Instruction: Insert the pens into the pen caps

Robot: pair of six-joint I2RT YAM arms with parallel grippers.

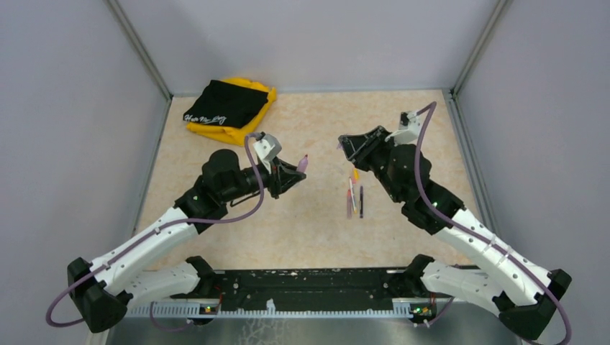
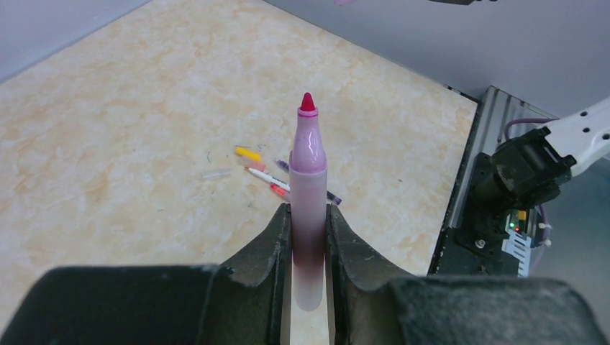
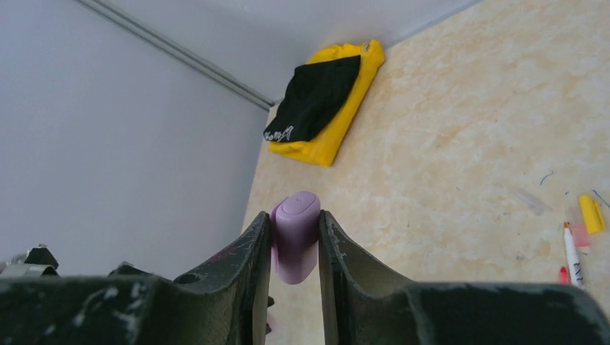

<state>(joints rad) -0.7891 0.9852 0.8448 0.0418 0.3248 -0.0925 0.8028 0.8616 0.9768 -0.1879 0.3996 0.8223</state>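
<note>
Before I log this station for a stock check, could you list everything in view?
lilac-pink red-tipped plastic pen: 1, lilac-pink, clamped in left gripper
stubby lilac plastic cap: 1, lilac, clamped in right gripper
thin black pen: 1, black, lying right of table centre
thin white-and-orange pen: 1, white, beside the black pen
stubby orange-yellow cap: 1, orange-yellow, just beyond those pens
small pinkish piece: 1, pink, beside the white pen; too small to identify
folded black-and-yellow cloth: 1, black on yellow, far left corner
beige marbled tabletop: 1, beige, under everything
two-finger grippers: 2, black, raised above the table, facing each other
</note>
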